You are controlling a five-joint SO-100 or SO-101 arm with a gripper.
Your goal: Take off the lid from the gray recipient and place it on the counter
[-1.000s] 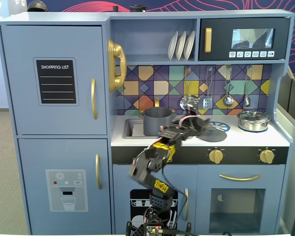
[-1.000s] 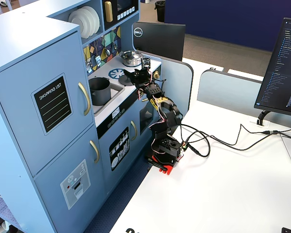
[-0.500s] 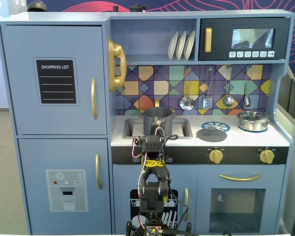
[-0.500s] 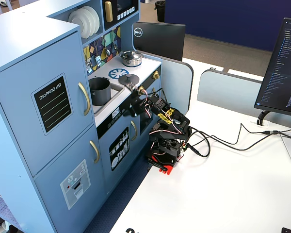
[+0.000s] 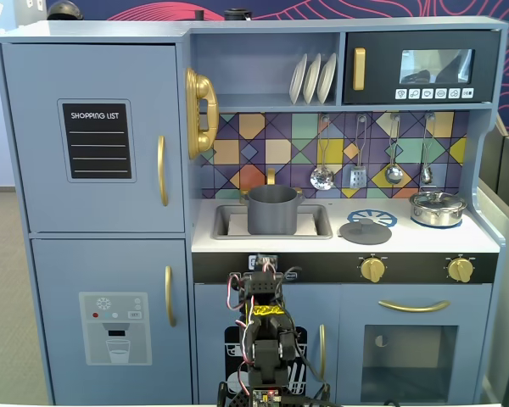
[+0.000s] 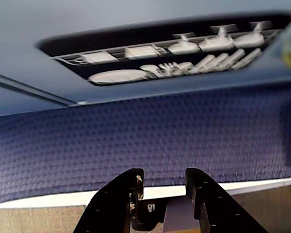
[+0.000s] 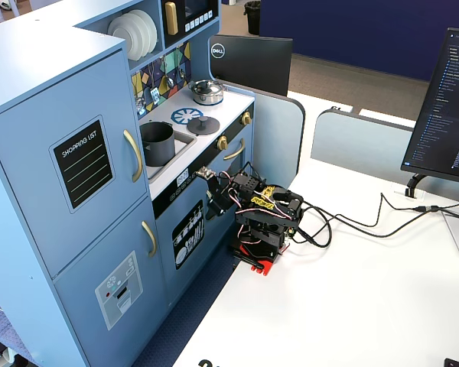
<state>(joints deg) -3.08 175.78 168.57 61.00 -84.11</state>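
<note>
Lying flat on counter (image 5: pixel 483 240), lid (image 5: pixel 365 231) at three o'clock from open gray recipient (image 5: pixel 272 209) in sink, touching burner print. Pincer (image 6: pixel 164 180) folded low, empty, slightly parted; lid toward one o'clock above.

My wrist view is blurred; my gripper (image 6: pixel 162 182) is cut off at six o'clock, so its base stays hidden.

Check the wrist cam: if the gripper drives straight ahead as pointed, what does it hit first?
Likely the blue carpeted floor below, which fills the view just beyond the gripper. Depth is unclear; nothing else shows between.
</note>
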